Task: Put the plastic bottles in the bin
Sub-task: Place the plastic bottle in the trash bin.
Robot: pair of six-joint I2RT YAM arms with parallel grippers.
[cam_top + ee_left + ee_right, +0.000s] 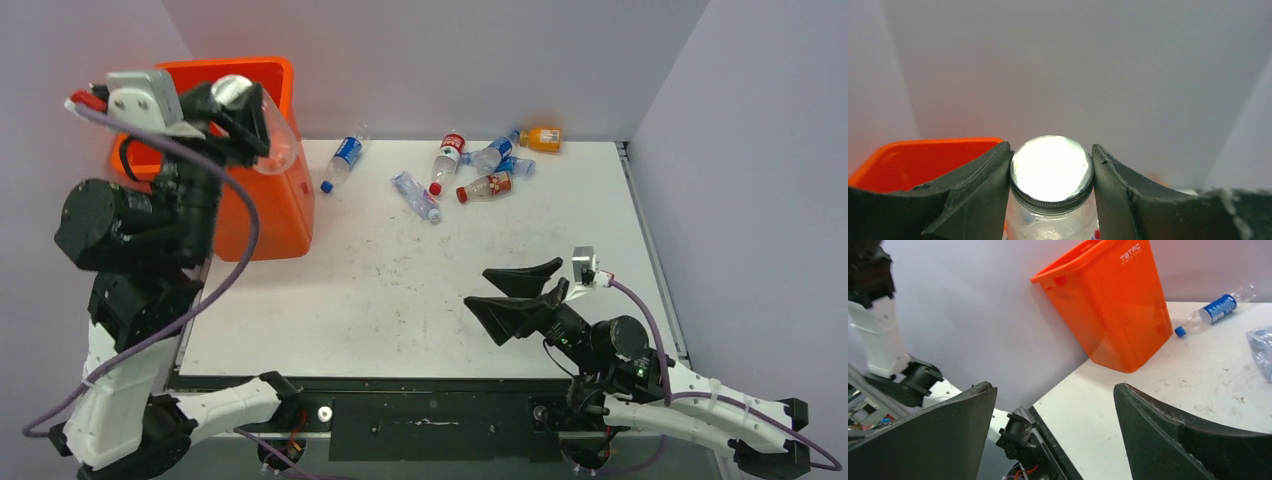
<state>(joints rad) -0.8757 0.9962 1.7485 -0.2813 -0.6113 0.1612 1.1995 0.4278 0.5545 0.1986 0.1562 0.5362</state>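
Note:
My left gripper (250, 115) is raised over the bright-orange bin (275, 215) at the table's far left and is shut on a clear plastic bottle (277, 140) with a silver cap. In the left wrist view, the cap of this bottle (1051, 167) sits squeezed between both fingers, with the bin rim (923, 155) behind and below. Several more plastic bottles lie at the back of the table: a blue-labelled one (345, 155), a crushed clear one (415, 195), a red-capped one (447, 160) and an orange one (543, 138). My right gripper (476, 287) hovers open and empty near the front right.
The right wrist view shows the bin (1113, 305), the blue-labelled bottle (1215, 310) beside it and the table's near-left edge (1048, 405). Grey walls enclose the table on three sides. The left arm's base (120, 400) stands at the front left.

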